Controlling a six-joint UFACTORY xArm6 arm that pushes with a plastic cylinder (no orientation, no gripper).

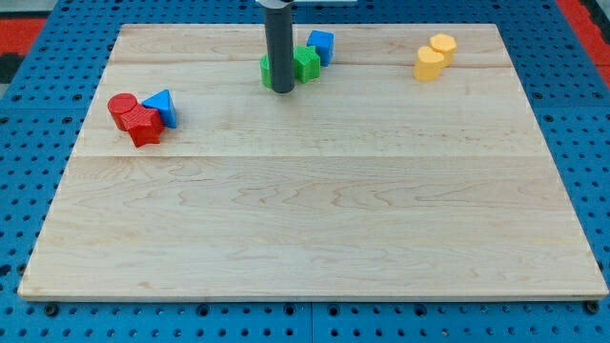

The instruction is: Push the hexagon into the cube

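My tip rests on the board near the view's top centre. It stands in front of a green block, which the rod partly hides and whose shape I cannot tell. A second green block, pointed at the top, sits just right of the rod. A blue cube touches it at its upper right. Two yellow blocks lie at the top right: a heart-shaped one and a faceted, hexagon-like one, touching each other.
At the view's left lie a red cylinder, a red faceted block and a blue triangle, all bunched together. The wooden board lies on a blue perforated surface.
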